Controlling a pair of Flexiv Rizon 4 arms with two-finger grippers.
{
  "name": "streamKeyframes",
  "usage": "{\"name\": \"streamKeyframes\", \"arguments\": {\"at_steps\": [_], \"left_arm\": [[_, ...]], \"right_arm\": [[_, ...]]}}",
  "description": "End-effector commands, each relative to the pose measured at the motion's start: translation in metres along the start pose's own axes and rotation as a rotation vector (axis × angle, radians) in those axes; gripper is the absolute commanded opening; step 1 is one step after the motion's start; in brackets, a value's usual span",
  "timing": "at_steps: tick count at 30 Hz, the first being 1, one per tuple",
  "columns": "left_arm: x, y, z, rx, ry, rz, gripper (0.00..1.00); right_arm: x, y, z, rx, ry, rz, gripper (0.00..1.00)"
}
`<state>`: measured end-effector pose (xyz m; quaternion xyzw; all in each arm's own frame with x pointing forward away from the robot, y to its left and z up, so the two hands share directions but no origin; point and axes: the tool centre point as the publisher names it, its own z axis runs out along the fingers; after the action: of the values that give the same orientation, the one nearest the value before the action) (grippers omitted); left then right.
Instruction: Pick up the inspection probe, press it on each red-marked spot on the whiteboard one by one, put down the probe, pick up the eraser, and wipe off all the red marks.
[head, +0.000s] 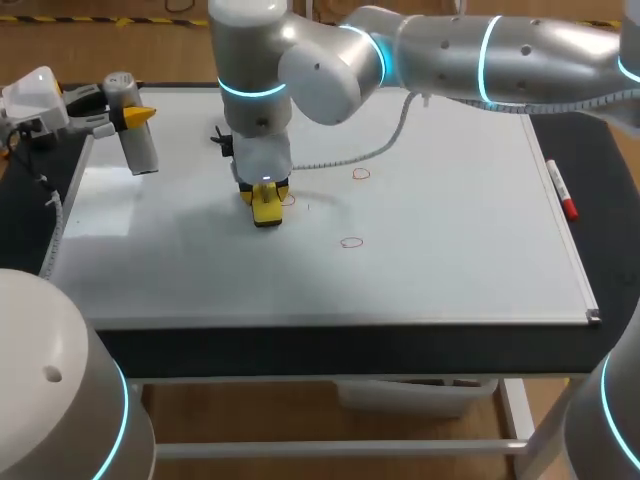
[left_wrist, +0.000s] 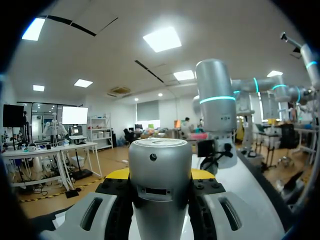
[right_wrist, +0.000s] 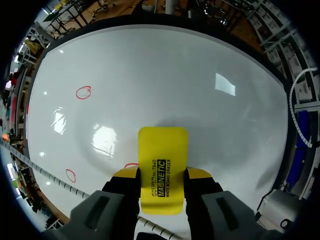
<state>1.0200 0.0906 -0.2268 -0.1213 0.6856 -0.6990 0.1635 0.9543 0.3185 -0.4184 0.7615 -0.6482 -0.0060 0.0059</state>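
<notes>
My right arm reaches across from the right to the whiteboard (head: 450, 230). Its gripper (head: 265, 200) is shut on a yellow eraser (head: 267, 210), which points down at the board. A red mark (head: 289, 199) shows just beside the eraser, and two more red circles (head: 361, 174) (head: 350, 242) lie to its right. In the right wrist view the eraser (right_wrist: 162, 170) sits between the fingers of my right gripper (right_wrist: 162, 176), with red marks beside it (right_wrist: 131, 165) and ahead (right_wrist: 83, 92) (right_wrist: 70, 175). My left gripper (head: 135, 117) hangs over the board's far left corner, shut on the grey cylindrical probe (head: 138, 140) (left_wrist: 161, 185).
A red marker (head: 560, 188) lies along the whiteboard's right edge. A white coiled cable (head: 370, 150) hangs from my right arm over the board's far middle. The black tabletop (head: 300, 350) borders the board at the front.
</notes>
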Motion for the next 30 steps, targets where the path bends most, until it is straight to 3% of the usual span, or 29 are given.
{"name": "streamKeyframes", "arguments": {"at_steps": [1, 13, 30], "left_arm": [[0.001, -0.001, 0.001, 0.0, -0.004, 0.002, 0.0], [0.001, -0.001, 0.001, 0.0, -0.004, 0.002, 0.0], [0.001, -0.001, 0.001, 0.0, -0.004, 0.002, 0.0]], "right_arm": [[0.001, -0.002, 0.001, 0.0, 0.004, 0.001, 0.0], [0.018, 0.002, 0.008, -0.009, 0.015, 0.031, 0.0], [0.058, 0.005, 0.014, -0.017, 0.03, 0.1, 0.0]]}}
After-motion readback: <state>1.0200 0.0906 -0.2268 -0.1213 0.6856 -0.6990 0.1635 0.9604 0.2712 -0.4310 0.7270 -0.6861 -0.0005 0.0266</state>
